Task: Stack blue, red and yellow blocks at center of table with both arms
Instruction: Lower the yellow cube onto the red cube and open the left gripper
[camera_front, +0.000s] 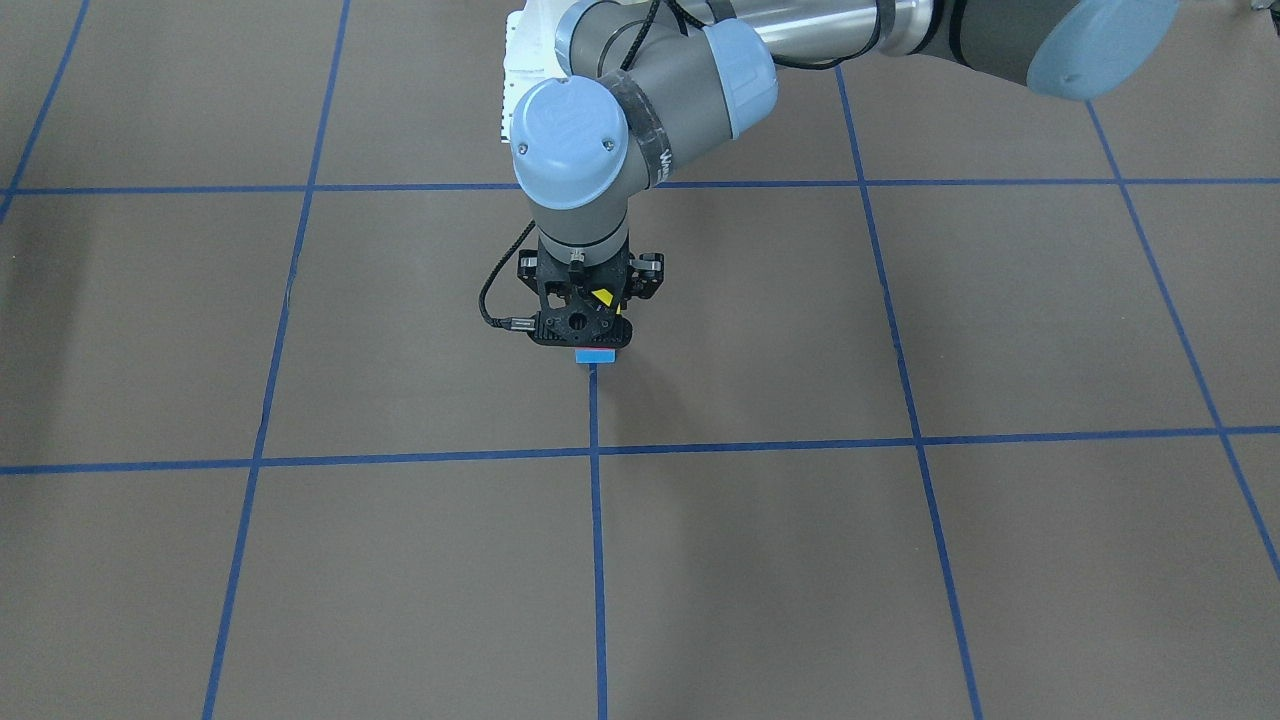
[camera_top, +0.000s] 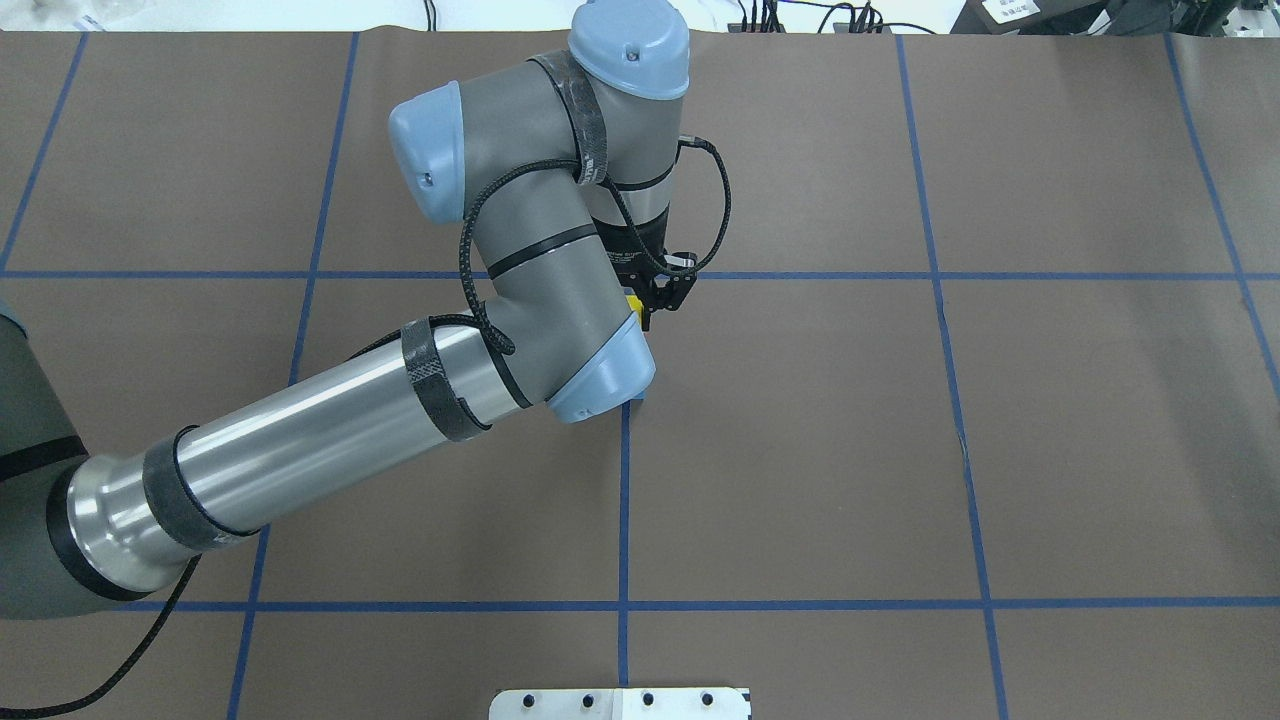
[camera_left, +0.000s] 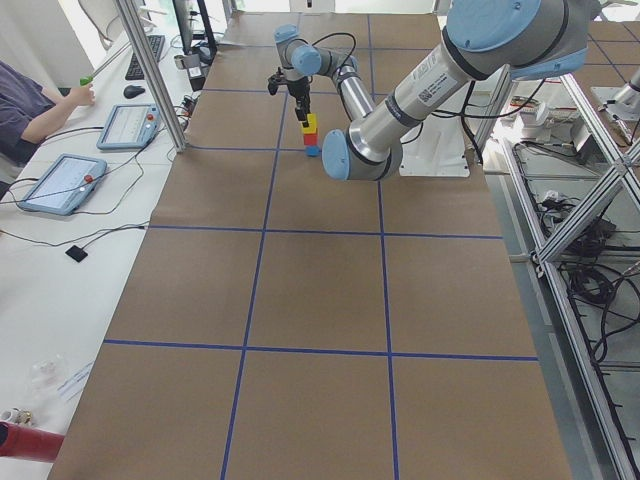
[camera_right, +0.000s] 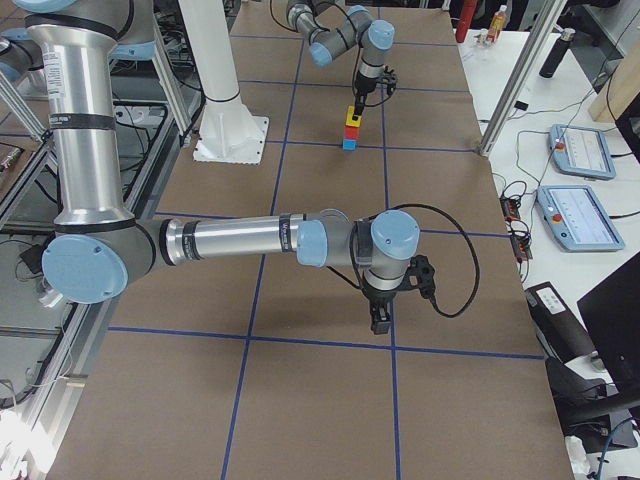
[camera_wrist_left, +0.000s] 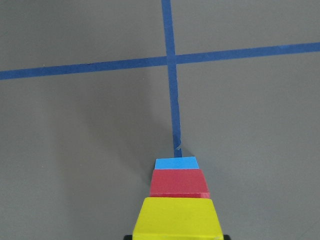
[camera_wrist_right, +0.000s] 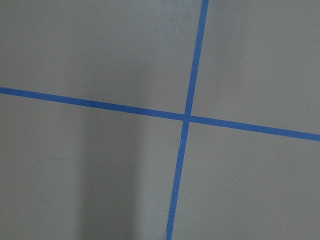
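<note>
A stack stands at the table's center: the blue block at the bottom, the red block on it, the yellow block on top. My left gripper points straight down over the stack. It is shut on the yellow block, with its fingers flanking the block in the left wrist view. The blue block peeks out below the gripper in the front view. The stack also shows in the exterior right view. My right gripper hangs low over bare table far from the stack; I cannot tell whether it is open or shut.
Blue tape lines grid the brown table. The white base plate sits at the near edge. Tablets and an operator are beside the table.
</note>
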